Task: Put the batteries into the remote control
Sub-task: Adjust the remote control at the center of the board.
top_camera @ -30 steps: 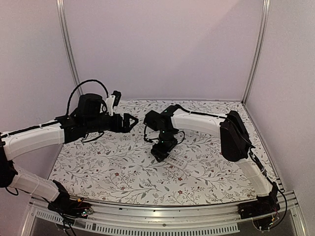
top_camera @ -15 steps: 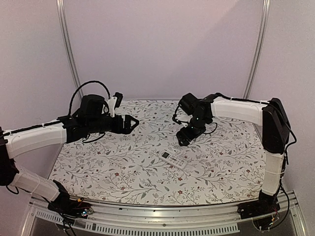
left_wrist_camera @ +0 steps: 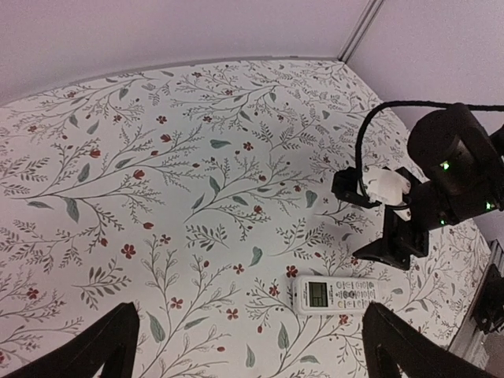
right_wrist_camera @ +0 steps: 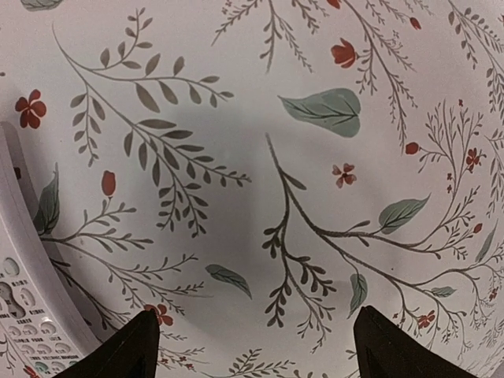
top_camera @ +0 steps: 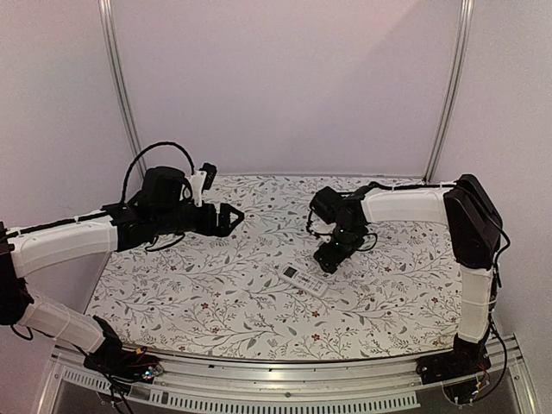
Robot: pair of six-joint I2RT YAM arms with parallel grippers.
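Progress hard to read: remote control [top_camera: 300,279] lying face up, batteries out of sight

The remote control is being shown lying flat on the floral tablecloth [top_camera: 198,297], near the middle of the table and a little towards the right arm's side, with its small display window and buttons turned upwards. Its back is being pressed against the cloth, so whether any cells are seated there cannot be told. No batteries are being shown loose on the cloth in any of the three views, and none is being carried by either arm. No separate cover piece is being seen either.

The right gripper [top_camera: 332,256] is being held low over the cloth, just beyond the right-hand end of the remote control, near it but not touching. In its wrist view the fingers [right_wrist_camera: 126,354] are being held apart with only bare cloth between them, and an edge of the remote control is being caught at the left of the picture. The left gripper [top_camera: 233,216] is being held well apart from the remote control, over the far left part of the table, its fingers [left_wrist_camera: 94,350] spread wide with nothing between them.

Judged from this alone, the loading is probably being brought to its end, or is already done, since nothing is waiting to be picked up. It may equally be that the batteries are simply lying outside what is being shown, in which case everything is yet to be done
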